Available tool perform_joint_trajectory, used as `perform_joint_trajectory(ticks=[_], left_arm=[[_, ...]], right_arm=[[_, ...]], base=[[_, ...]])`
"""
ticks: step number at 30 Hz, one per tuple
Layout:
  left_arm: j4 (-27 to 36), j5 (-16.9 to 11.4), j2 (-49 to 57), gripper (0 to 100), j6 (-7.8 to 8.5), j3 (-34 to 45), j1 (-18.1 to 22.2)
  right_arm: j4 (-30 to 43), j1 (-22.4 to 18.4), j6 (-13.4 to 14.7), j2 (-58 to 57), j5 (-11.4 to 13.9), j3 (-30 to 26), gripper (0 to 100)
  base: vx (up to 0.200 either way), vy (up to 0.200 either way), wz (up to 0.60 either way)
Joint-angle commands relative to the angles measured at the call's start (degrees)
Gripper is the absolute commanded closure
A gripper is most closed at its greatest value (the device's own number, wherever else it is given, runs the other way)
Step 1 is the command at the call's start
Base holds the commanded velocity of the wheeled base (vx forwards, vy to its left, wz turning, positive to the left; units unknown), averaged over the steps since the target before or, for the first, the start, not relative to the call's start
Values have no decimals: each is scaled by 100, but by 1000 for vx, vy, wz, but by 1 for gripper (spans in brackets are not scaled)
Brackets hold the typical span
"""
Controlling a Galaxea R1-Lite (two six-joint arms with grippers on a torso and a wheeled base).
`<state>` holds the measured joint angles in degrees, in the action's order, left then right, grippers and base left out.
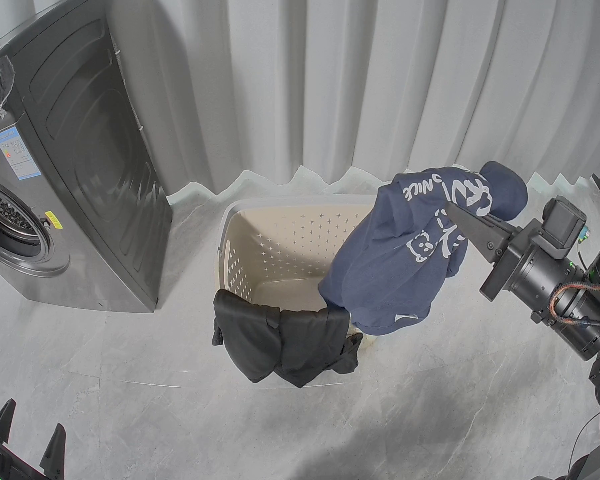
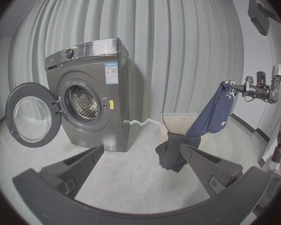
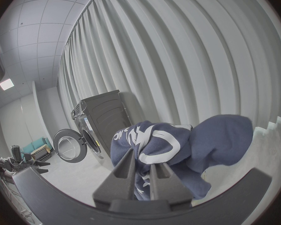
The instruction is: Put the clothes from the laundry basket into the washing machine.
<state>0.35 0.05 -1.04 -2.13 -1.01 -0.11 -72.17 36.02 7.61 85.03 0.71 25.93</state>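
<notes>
My right gripper (image 1: 455, 212) is shut on a navy blue garment (image 1: 397, 261) with white print, held up above the right side of the beige laundry basket (image 1: 247, 221); its lower end hangs down to the basket's rim. The same garment (image 3: 165, 144) bunches around the closed fingers (image 3: 128, 166). A black garment (image 1: 283, 341) is draped over the basket's front rim. The grey washing machine (image 1: 67, 188) stands at the left, its round door (image 2: 32, 114) swung open and the drum (image 2: 82, 102) showing. My left gripper (image 1: 27, 435) is open, low at the front left, far from the basket.
White curtains (image 1: 353, 68) hang behind the basket and washer. Bare grey floor (image 1: 147, 395) lies between the washer, the basket and my left gripper. A dark baseboard (image 2: 243, 125) runs along the wall at the right.
</notes>
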Motion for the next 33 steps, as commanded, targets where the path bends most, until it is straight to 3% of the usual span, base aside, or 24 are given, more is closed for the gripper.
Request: perform_joint_trajectory(ticks=[1, 33], left_arm=[[0, 4, 51, 0, -6, 84, -7], [0, 4, 33, 0, -15, 84, -7]], right_arm=[[-8, 10, 4, -57, 8, -18, 100], [-175, 54, 4, 14, 35, 184, 100]], base=[[0, 0, 0], [0, 194, 0]])
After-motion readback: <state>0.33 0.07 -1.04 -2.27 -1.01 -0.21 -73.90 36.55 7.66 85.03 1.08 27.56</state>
